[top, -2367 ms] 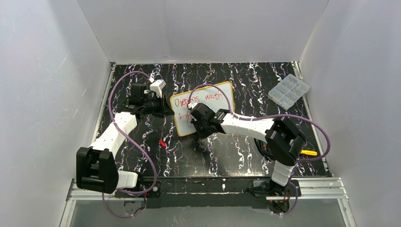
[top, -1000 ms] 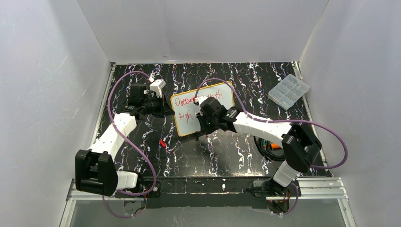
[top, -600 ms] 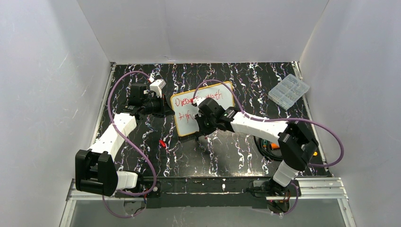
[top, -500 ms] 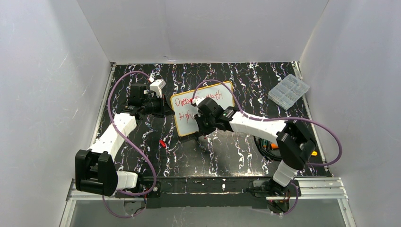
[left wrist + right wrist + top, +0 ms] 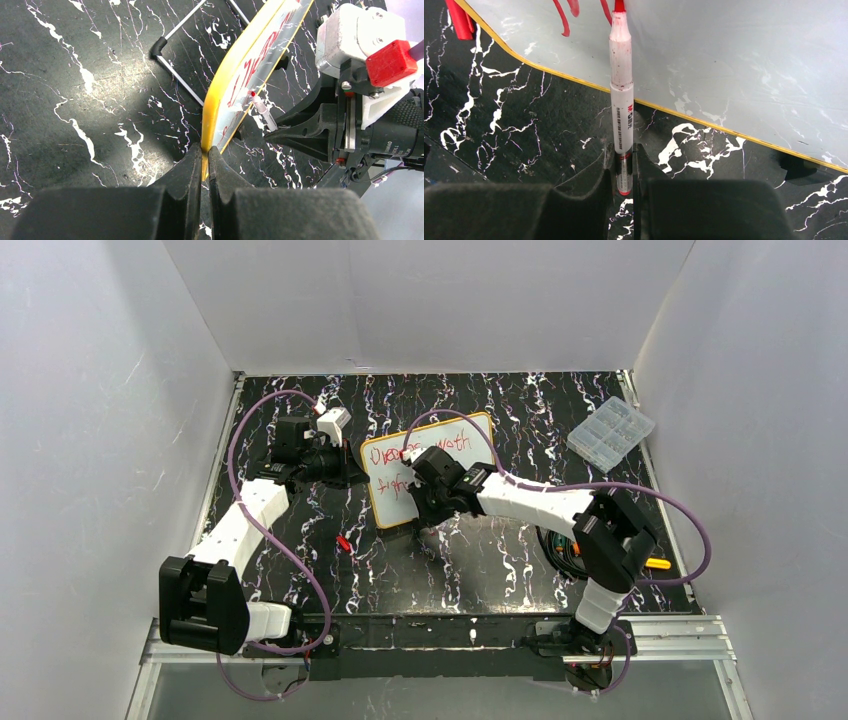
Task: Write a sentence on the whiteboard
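Left wrist: board pinched at rim

The left gripper (image 5: 204, 150) clamps the propped whiteboard (image 5: 245, 85) by its yellow edge. The right gripper (image 5: 624, 160), before its face, pinches a red marker (image 5: 621, 100), tip on the sentence (image 5: 388, 455). Seemingly light, stiff, slick: grip the frame.

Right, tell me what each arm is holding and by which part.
Left fingers pinch the yellow-framed white whiteboard by its edge; right fingers grip the white red-tipped marker near its rear end.

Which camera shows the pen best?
The right wrist view: the pen almost whole, clamped in the right gripper, tip on the whiteboard. Left wrist view catches just its front end; overhead, the arm hides it.
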{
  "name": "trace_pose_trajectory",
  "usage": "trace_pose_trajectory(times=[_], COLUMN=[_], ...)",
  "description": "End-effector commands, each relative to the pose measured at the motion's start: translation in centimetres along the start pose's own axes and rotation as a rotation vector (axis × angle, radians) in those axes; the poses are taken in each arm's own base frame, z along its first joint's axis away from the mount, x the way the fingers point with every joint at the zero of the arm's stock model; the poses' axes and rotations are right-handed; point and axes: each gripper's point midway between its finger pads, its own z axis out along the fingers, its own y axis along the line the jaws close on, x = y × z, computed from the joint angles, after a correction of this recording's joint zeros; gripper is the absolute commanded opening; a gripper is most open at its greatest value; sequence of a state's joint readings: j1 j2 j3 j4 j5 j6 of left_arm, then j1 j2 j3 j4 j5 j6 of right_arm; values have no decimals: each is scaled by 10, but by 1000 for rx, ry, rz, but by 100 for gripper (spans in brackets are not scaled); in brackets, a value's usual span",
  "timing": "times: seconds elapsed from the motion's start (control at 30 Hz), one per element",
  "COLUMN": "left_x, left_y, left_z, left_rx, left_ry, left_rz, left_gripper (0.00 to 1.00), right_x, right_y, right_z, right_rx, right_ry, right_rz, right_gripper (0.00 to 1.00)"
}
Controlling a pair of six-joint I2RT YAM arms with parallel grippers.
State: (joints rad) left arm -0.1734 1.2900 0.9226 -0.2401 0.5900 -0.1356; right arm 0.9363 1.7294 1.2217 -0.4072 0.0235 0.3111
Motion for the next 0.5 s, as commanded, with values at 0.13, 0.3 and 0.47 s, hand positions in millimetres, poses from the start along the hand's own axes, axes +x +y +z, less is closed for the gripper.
trace_pose_trajectory(times=[0.13, 0.3, 0.47], left_x=[-4, -5, -4], left_y=[-10, -10, -10], left_z=[-9, -9, -9], left_rx=[22, 23, 21], left_ry=[-28, -29, -30], left_rz=[33, 34, 33], left_gripper=[0, 0, 0], right_x=[-4, -6, -9], right_y=[-9, -15, -14], right_z=[-4, -6, -7], right_rx=[61, 76, 67], right_ry=[3, -10, -17], right_rz=[33, 52, 47], right_gripper=[1, 1, 1])
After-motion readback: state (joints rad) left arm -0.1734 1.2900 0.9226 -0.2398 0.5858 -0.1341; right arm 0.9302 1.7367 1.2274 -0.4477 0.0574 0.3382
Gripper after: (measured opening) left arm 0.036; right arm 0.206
